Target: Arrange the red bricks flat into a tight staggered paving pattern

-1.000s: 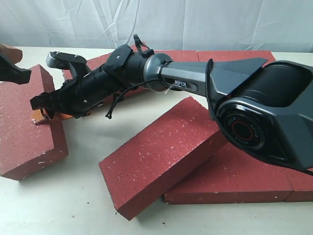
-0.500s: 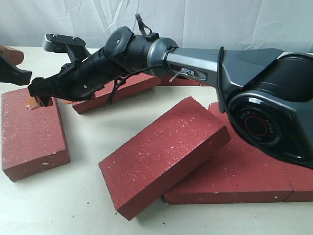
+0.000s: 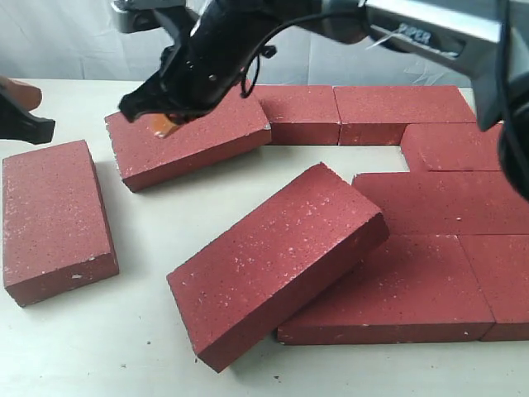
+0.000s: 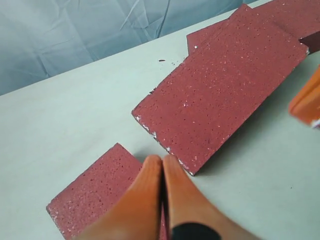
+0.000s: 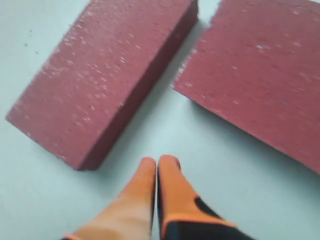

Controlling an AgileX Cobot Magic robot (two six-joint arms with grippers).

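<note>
The right arm's fingers (image 3: 163, 126) are hanging shut and empty above the crooked brick (image 3: 186, 141), so they are not nudging it against the next brick (image 3: 297, 112).

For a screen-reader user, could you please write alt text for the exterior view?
The right gripper, shut and empty, hangs over a skewed red brick at the back of a pale table. In front, a middle brick leans with one end on the flat-laid bricks at the picture's right; a lone brick lies flat at its left.
</note>
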